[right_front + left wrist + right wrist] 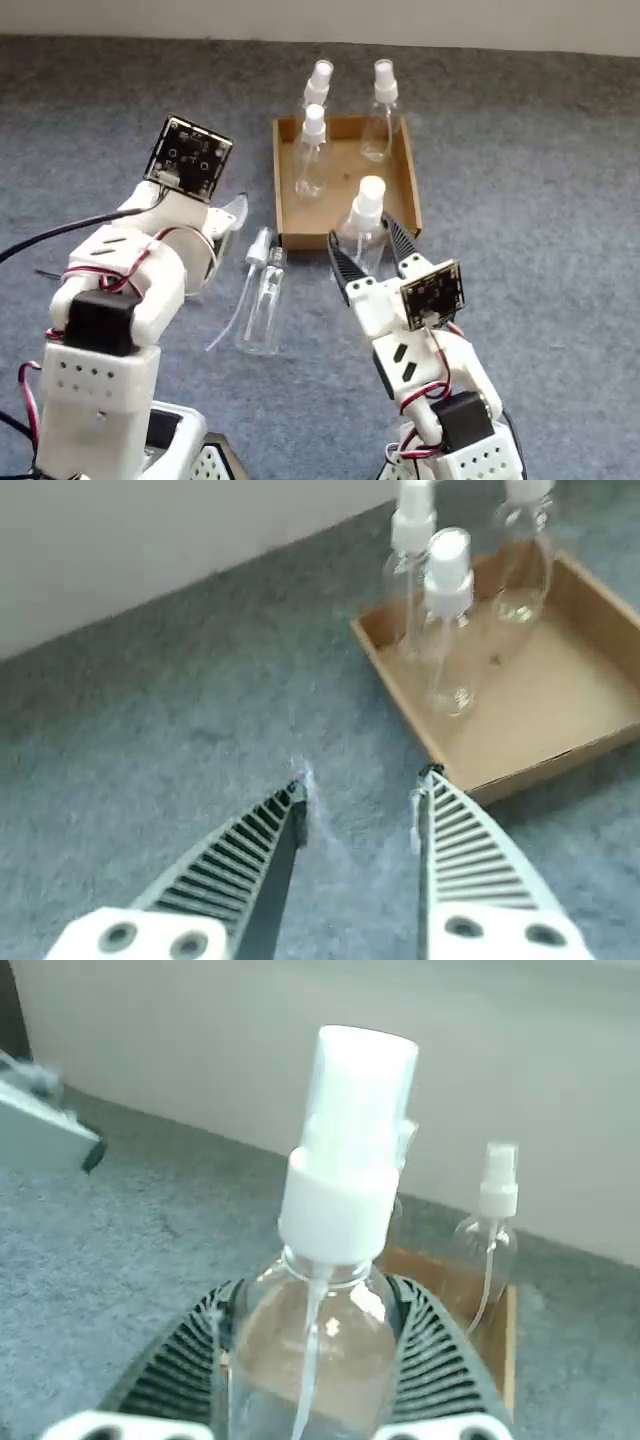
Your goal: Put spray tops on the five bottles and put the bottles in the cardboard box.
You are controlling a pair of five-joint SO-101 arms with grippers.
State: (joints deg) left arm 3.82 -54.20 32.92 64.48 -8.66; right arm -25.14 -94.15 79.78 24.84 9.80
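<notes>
The cardboard box [408,170] lies on the grey carpet, with three capped clear bottles upright in it [312,150] [381,105] [319,85]. My right gripper [372,255] is shut on a fourth bottle [320,1350] with a white spray top [345,1140], held upright at the box's front edge. A clear bottle with no top [265,305] lies on the carpet left of the box, and a loose spray top [257,248] with a thin tube is beside it. My left gripper [362,785] is open over bare carpet, left of the box [540,710].
Grey carpet spreads around the box. A pale wall runs along the back [560,1080]. The left arm's body [120,290] stands close to the lying bottle. A cable trails off at the left edge [30,245].
</notes>
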